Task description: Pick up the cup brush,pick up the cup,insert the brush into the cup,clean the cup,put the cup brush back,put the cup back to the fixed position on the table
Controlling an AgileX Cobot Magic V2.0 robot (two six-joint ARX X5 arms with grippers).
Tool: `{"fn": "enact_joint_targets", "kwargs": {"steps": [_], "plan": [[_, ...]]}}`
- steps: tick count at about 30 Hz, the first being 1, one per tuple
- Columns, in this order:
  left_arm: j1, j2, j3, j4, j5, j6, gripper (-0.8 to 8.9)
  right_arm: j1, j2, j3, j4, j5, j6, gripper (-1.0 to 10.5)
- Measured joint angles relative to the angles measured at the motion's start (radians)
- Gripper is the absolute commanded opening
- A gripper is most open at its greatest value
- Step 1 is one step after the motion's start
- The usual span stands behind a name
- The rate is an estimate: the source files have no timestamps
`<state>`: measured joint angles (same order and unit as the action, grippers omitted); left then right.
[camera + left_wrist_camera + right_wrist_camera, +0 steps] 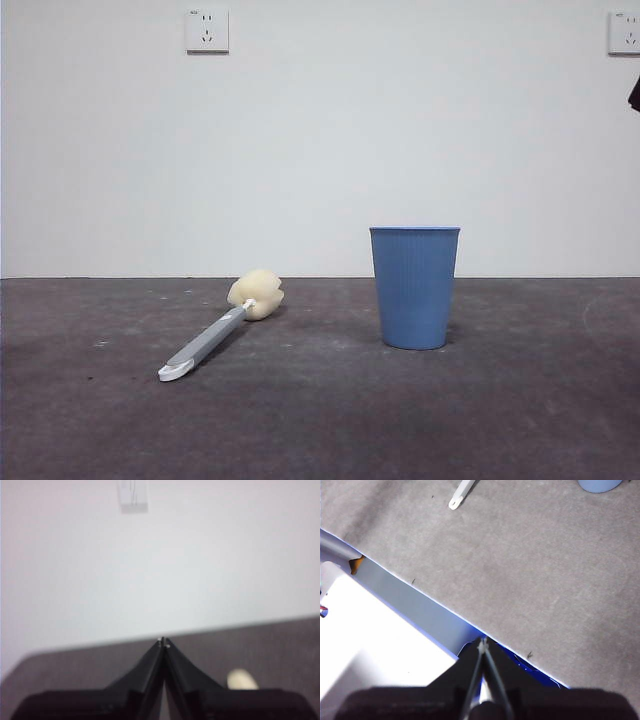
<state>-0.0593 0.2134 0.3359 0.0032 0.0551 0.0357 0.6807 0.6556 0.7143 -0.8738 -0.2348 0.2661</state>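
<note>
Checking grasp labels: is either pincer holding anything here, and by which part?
Nothing is held. Both pincers are shut on nothing; the cup brush lies on the table and the cup stands free.

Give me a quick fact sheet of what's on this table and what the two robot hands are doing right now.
cup brush: lying flat on the table, sponge head toward the wall, untouched
cup: upright, open end up, apart from the brush
left gripper: shut, holding nothing, raised and facing the wall
right gripper: shut, holding nothing, over the table's near edge
wall sockets: two, high on the white wall
task progress: nothing picked up yet
</note>
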Motion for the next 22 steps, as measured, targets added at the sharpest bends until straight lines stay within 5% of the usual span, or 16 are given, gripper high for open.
{"fn": "enact_joint_targets", "kwargs": {"steps": [9,22], "plan": [[0.023,-0.131,-0.243,0.022,0.0,-0.053,-0.03,0.0,0.0,0.0,0.0,0.0,0.0,0.0],[0.026,-0.203,-0.312,-0.09,0.0,-0.082,-0.03,0.0,0.0,0.0,0.0,0.0,0.0,0.0]]}}
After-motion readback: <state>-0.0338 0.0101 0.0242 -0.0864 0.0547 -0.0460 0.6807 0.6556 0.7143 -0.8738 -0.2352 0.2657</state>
